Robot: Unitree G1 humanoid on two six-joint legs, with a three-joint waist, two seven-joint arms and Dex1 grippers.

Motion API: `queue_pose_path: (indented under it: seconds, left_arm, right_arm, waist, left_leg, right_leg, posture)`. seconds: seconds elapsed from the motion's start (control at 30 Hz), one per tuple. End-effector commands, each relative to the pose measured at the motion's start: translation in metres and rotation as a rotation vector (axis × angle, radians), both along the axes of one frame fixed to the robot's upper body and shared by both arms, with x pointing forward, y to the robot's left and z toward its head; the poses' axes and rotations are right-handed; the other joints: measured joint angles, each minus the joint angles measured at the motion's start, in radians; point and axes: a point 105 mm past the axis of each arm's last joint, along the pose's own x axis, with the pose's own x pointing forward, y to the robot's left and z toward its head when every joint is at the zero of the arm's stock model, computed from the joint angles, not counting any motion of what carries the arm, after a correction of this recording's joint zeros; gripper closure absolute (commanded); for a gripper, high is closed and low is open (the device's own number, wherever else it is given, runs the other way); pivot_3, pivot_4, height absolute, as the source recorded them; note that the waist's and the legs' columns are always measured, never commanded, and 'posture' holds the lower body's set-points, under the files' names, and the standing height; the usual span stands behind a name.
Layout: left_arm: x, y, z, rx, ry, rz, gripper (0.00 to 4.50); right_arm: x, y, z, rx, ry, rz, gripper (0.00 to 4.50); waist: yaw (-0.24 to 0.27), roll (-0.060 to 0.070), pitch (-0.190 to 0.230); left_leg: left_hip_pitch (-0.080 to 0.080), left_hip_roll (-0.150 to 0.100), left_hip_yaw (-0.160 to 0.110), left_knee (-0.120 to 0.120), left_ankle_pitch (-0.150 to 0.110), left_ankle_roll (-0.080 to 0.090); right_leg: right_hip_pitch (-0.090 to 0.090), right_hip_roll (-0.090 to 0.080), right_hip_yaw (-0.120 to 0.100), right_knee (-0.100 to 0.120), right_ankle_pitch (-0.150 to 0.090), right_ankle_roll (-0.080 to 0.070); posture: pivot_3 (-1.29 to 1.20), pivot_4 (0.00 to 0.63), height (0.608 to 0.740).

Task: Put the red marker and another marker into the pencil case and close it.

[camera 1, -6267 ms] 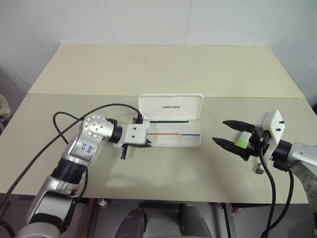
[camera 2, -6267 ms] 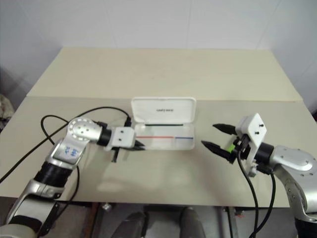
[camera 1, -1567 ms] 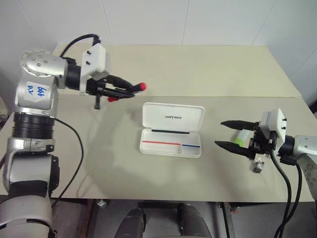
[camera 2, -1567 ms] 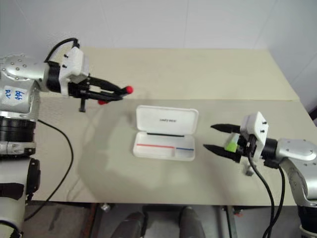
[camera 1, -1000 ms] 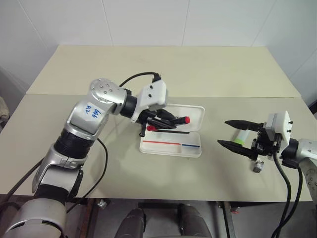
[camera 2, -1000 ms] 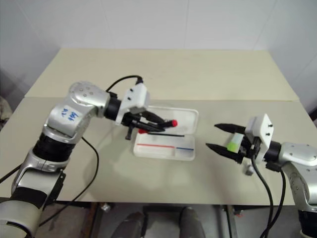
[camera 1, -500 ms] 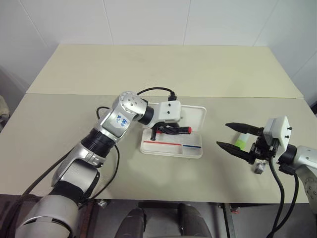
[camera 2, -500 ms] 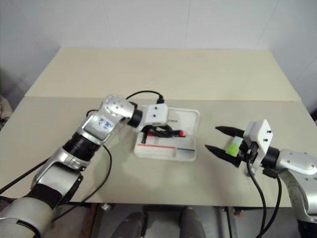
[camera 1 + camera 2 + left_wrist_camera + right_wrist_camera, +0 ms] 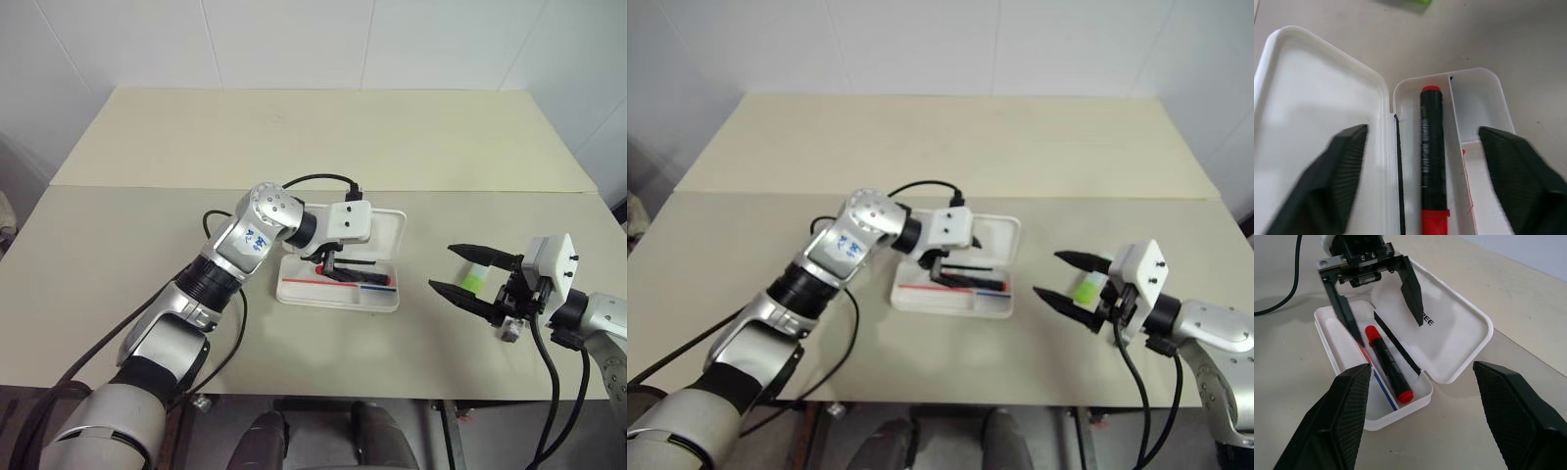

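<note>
Marker (image 9: pixel 1388 364) lies in the case (image 9: pixel 1459 345), between the left gripper's (image 9: pixel 1385 316) released jaws. Right gripper (image 9: pixel 463 273) hangs spread beside the highlighter (image 9: pixel 476 277).

glossy white plastic pencil case (image 9: pixel 1459 340), matt table (image 9: pixel 323 137)

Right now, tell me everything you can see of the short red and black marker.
The short red and black marker has a black barrel with faint pale print and red at both ends. It looks like plastic. It lies flat along the tray of the open white hard plastic pencil case, next to the hinge side, beside the printed red-blue stripe. The left gripper hangs above it with its fingers spread apart, not touching it. Only the case touches it.
</note>
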Motion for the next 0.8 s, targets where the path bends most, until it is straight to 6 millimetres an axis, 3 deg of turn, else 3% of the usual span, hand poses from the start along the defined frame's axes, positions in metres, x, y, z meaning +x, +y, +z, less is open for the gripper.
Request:
queue_pose_path:
  seconds: [0.03, 0.27, 0.57, 0.8]
  left_arm:
    - [-0.006, -0.004, 0.013, -0.044, -0.028, -0.016, 0.03]
    - [-0.018, 0.006, 0.02, -0.137, -0.008, -0.017, 0.03]
    - [-0.043, 0.043, 0.027, -0.322, -0.006, -0.094, 0.03]
    - [-0.054, 0.077, 0.019, -0.335, -0.013, -0.088, 0.03]
  right_arm:
    - [0.0, -0.004, 0.01, -0.009, -0.045, -0.014, 0.97]
    - [0.013, -0.018, 0.005, -0.053, -0.031, -0.118, 0.97]
    - [0.041, -0.055, -0.012, -0.031, -0.043, -0.509, 0.97]
    - [0.058, -0.09, -0.044, 0.094, 0.066, -0.88, 0.97]
  waist:
    - [0.0, 0.0, 0.0]
    - [-0.003, 0.0, 0.0]
    - [0.001, 0.0, 0.0]
    - [-0.001, 0.001, 0.0]
  left_leg:
    - [0.0, 0.0, 0.0, 0.0, 0.0, 0.0]
    - [0.0, 0.0, 0.0, 0.0, 0.0, 0.0]
    - [0.001, 0.0, 0.0, 0.0, 0.0, -0.001]
    - [0.002, 0.0, 0.0, -0.001, 0.001, -0.001]
  right_leg:
    - [0.0, 0.0, 0.0, 0.0, 0.0, 0.0]
    - [0.0, 0.0, 0.0, 0.0, 0.0, 0.0]
    - [0.0, 0.0, 0.001, 0.001, 0.0, 0.0]
    - [0.0, 0.0, 0.002, 0.003, 0.0, -0.001]
  posture:
    - [0.0, 0.15, 0.74]
    - [0.0, 0.15, 0.74]
    - [0.0, 0.15, 0.74]
    - [0.0, 0.15, 0.74]
